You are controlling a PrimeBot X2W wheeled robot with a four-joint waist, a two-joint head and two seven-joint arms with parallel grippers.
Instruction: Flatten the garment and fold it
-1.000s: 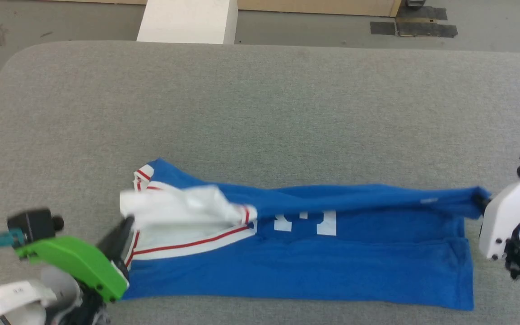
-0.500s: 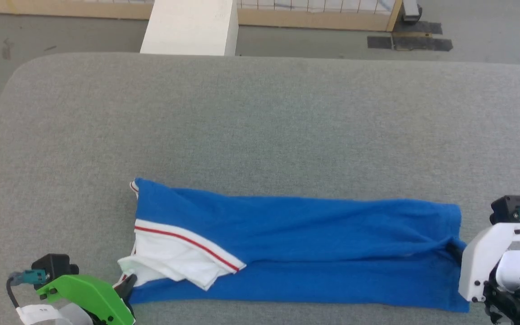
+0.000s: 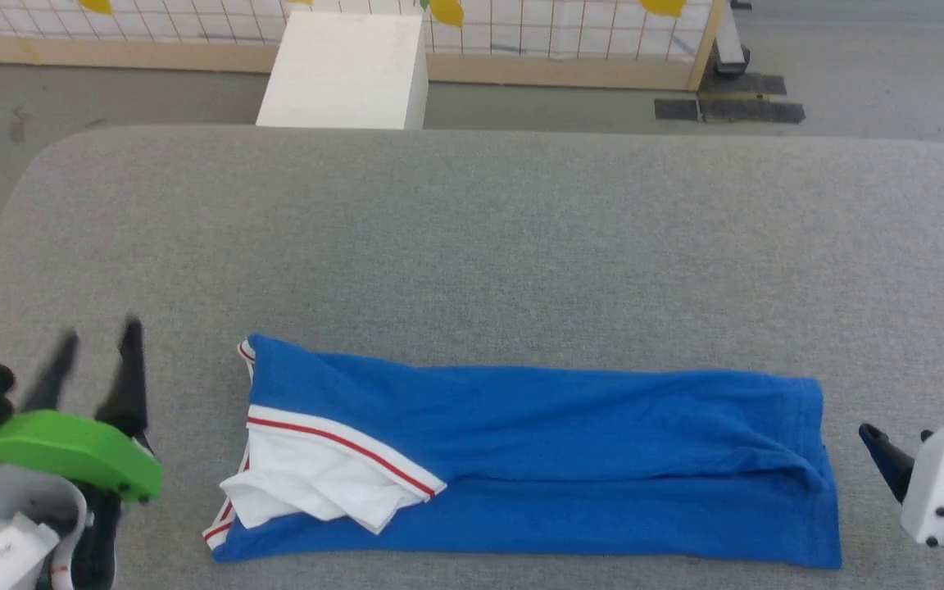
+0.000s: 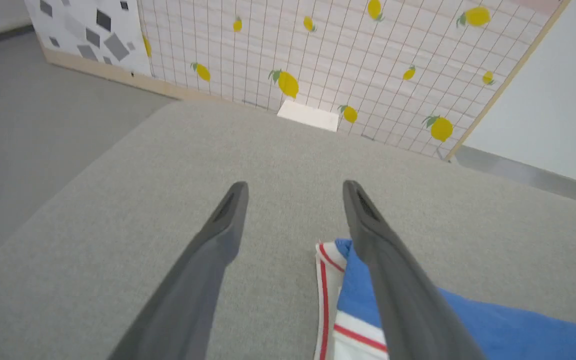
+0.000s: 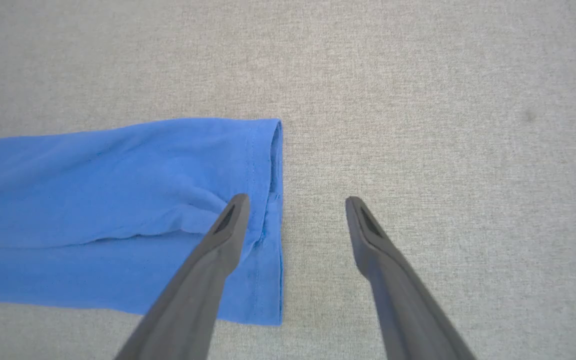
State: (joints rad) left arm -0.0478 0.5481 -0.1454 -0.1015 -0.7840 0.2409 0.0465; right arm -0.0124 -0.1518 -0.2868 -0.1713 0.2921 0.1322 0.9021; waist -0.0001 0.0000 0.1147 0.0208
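The garment [image 3: 570, 459] lies as a long band along the near edge of the table [image 3: 472, 229]; left gripper [image 3: 101, 332] and right gripper [image 5: 296, 201] hover over the table's sides, fingers apart and empty; the next fold likely wants the loose white sleeve tucked flat first.

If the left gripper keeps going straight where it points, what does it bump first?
Probably bare grey table: the left gripper points past the garment, which lies to its side. Height is hard to judge.
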